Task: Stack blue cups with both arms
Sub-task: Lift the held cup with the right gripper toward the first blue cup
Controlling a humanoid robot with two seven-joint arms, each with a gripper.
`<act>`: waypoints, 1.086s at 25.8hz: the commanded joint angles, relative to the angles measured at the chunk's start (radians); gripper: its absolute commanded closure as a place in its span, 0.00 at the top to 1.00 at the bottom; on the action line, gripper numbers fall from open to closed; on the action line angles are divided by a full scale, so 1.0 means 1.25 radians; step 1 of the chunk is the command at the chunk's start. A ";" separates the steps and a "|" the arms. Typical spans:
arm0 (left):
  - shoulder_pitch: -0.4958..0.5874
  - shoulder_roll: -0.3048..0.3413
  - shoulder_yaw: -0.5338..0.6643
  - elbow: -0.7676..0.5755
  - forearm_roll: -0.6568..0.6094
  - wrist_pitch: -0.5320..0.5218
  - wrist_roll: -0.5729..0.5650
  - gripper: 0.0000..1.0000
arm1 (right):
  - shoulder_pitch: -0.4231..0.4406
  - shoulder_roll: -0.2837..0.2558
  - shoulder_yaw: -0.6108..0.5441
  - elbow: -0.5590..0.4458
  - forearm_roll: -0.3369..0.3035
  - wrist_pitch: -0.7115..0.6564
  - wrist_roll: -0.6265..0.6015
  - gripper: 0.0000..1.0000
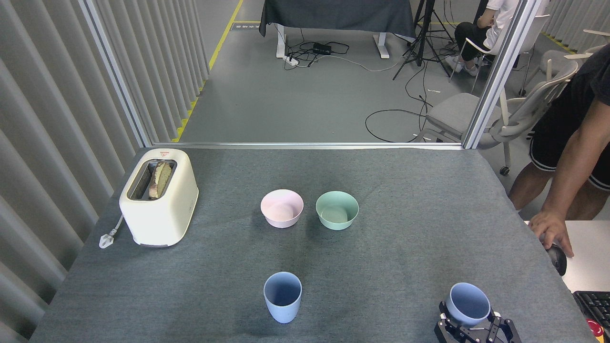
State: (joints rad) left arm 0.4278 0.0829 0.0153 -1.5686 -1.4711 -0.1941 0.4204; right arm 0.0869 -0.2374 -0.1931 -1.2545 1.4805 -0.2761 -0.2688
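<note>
Two pale blue cups stand on the grey table. One blue cup [282, 296] stands upright and alone at the front centre. The other blue cup [469, 302] is at the front right, with my right gripper [470, 319] coming up from the bottom edge. Its black fingers [443, 318] press against both sides of that cup's lower body, hiding it. My left arm and its gripper are out of view.
A pink bowl [281, 207] and a mint-green bowl [337, 209] sit side by side mid-table. A cream toaster [158, 196] with bread stands at the left. A person's hand [550, 228] rests on a mouse at the table's right edge, by a keyboard [593, 305].
</note>
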 commanded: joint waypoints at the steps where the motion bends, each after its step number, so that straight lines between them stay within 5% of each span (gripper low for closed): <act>1: -0.001 0.000 0.000 0.001 0.000 -0.001 0.000 1.00 | -0.012 0.001 0.018 0.010 0.001 0.001 -0.001 0.93; 5: 0.000 0.000 0.000 0.001 0.000 -0.001 0.000 1.00 | -0.011 0.003 0.018 0.003 0.012 0.001 -0.003 0.75; 11: -0.001 0.000 -0.001 0.001 0.000 0.001 0.000 1.00 | -0.016 0.010 0.019 -0.041 0.015 0.025 0.000 0.67; 14: -0.001 -0.001 -0.002 -0.001 0.000 0.002 0.000 1.00 | -0.095 0.023 0.062 -0.041 0.050 0.069 0.042 0.67; 19: -0.004 -0.002 -0.005 0.002 0.000 0.002 0.000 1.00 | -0.202 0.115 0.270 -0.032 0.113 0.164 0.096 0.67; 23: -0.005 -0.002 -0.004 0.003 -0.001 0.002 0.000 1.00 | -0.197 0.212 0.394 -0.068 0.163 0.218 0.105 0.68; 28: -0.004 -0.001 -0.004 0.003 0.000 0.004 0.000 1.00 | -0.143 0.226 0.453 -0.171 0.164 0.212 0.145 0.70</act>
State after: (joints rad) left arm 0.4229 0.0799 0.0117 -1.5649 -1.4725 -0.1896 0.4205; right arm -0.1270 0.0305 0.3157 -1.4081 1.6801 -0.0142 -0.1127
